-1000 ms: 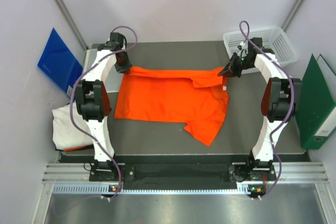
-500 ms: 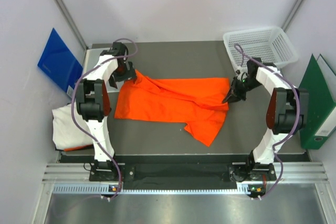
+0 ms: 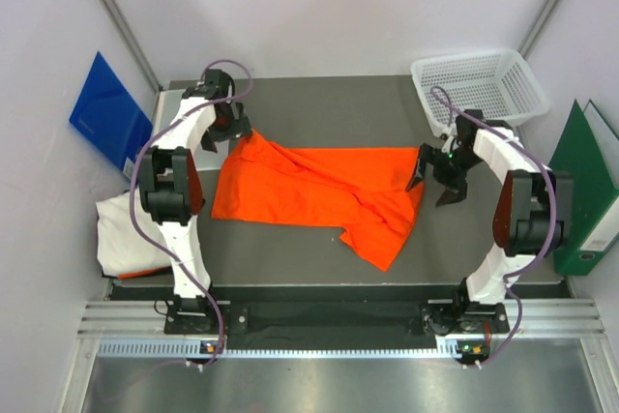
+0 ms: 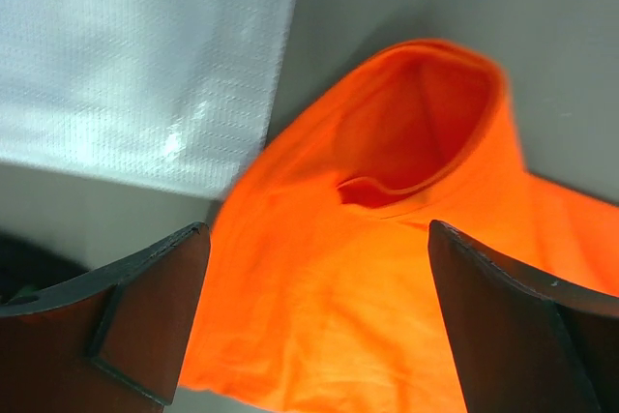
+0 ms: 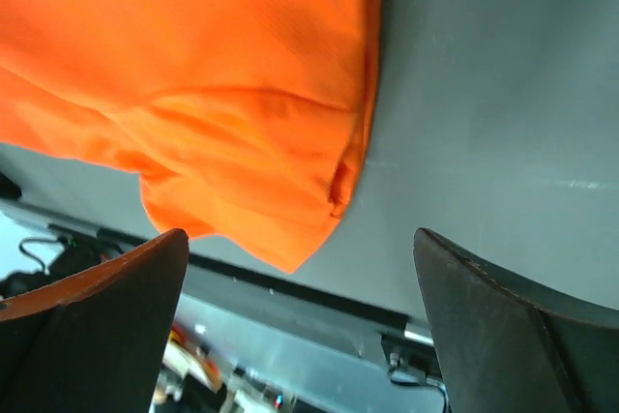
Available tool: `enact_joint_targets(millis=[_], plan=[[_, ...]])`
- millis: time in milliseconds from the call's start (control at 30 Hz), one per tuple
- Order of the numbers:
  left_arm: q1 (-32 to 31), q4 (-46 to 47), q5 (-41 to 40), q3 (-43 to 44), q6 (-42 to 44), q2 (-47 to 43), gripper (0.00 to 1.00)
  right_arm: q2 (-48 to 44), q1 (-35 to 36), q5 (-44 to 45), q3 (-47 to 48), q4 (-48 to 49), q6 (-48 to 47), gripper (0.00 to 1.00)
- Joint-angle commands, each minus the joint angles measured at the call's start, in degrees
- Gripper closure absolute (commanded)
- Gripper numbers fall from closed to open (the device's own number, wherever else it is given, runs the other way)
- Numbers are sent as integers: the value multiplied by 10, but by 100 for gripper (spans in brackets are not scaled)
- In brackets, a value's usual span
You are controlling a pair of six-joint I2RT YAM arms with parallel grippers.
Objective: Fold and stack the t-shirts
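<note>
Left gripper (image 3: 228, 126) hangs with its jaws spread wide and empty over the far left corner of the orange t-shirt (image 3: 309, 186), its arm stretched along the table's left side. Right gripper (image 3: 435, 181) is also spread and empty, just beside the shirt's right edge. The shirt lies rumpled across the middle of the grey table (image 3: 319, 103). A white t-shirt (image 3: 121, 234) sits off the left edge. A white mesh basket (image 3: 479, 84) stands at the far right corner. A blue folder (image 3: 108, 108) leans left, a green binder (image 3: 580, 191) right.
</note>
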Motion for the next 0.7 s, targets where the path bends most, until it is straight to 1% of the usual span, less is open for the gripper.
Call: enact_joint_targets(millis=[0, 33, 67, 100, 200, 300, 400, 533, 567, 600, 633, 667], plan=[[1, 55, 57, 18, -4, -22, 1, -22, 2, 23, 27, 55, 28, 0], [1, 62, 62, 22, -4, -16, 1, -21, 3, 24, 23, 70, 31, 0], [1, 63, 91, 32, -4, -10, 1, -18, 3, 29, 20, 83, 35, 0], [1, 64, 101, 37, -4, 6, 1, -14, 3, 30, 18, 112, 42, 0], [1, 84, 129, 44, -8, 22, 1, 5, 3, 21, 21, 145, 56, 0], [1, 96, 138, 58, -10, 40, 1, 21, 2, 11, 27, 173, 65, 2], [1, 94, 146, 80, -7, 64, 6, 34, 2, 10, 29, 203, 75, 4], [1, 91, 153, 100, -4, 86, 30, 56, 5, 11, 37, 215, 78, 10], [1, 98, 155, 100, -4, 91, 46, 58, 5, 11, 34, 228, 82, 11], [1, 99, 158, 100, -6, 94, 54, 60, 7, 11, 34, 232, 83, 16], [1, 101, 161, 103, -7, 97, 66, 62, 7, 13, 32, 239, 87, 21], [1, 104, 165, 106, -8, 104, 85, 65, 7, 12, 31, 251, 90, 24]])
